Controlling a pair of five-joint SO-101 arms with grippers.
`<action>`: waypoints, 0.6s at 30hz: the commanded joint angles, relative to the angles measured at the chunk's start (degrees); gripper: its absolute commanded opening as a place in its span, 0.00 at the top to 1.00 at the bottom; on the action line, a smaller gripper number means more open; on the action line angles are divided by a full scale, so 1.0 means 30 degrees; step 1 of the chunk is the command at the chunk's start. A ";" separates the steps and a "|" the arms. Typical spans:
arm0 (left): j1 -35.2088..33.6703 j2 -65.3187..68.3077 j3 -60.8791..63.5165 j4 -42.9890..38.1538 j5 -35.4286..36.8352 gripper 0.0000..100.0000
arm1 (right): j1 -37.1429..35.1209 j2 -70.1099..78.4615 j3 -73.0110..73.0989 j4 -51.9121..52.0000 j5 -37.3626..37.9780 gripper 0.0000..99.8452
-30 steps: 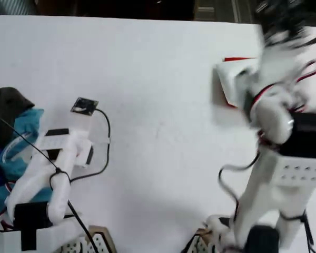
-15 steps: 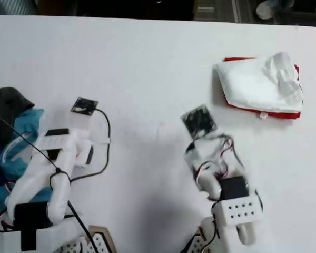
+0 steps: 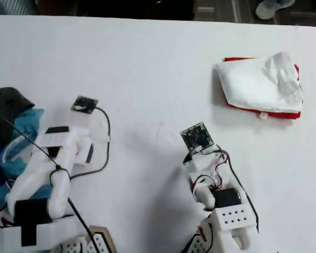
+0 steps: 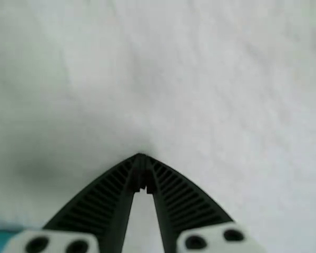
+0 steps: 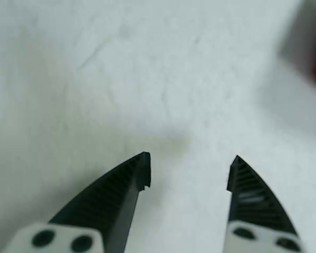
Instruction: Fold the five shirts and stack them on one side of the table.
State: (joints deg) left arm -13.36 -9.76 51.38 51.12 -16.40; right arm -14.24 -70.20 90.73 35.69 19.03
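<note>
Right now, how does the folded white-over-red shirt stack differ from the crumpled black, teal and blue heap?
The white-over-red shirt stack is folded flat; the black, teal and blue heap is bunched loose. The stack sits far right on the table, the heap at its left edge. Neither is gripped.

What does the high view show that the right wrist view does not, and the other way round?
The high view adds the folded white shirt lying on the red shirt, and a loose pile of shirts beside the left arm. The right wrist view adds the right hand, open above the table. Both show the table and some of the red shirt.
</note>
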 commanded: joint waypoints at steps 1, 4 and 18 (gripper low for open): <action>-0.0176 -0.0264 -0.2418 0.1758 -0.0147 0.97 | 0.0073 -0.0337 -0.0088 -0.0337 -0.0176 0.76; -0.0850 -0.0264 -0.5143 0.4806 -0.0147 0.97 | 0.0103 -0.0337 -0.0088 -0.0337 -0.0176 0.76; -0.9846 -0.0293 -1.6894 1.5912 -0.3927 0.97 | 0.0747 -0.0366 -0.0117 -0.0396 -0.0176 0.76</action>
State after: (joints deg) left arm -36.04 -9.67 5.32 96.92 -24.48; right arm -12.48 -70.20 90.73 35.69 19.03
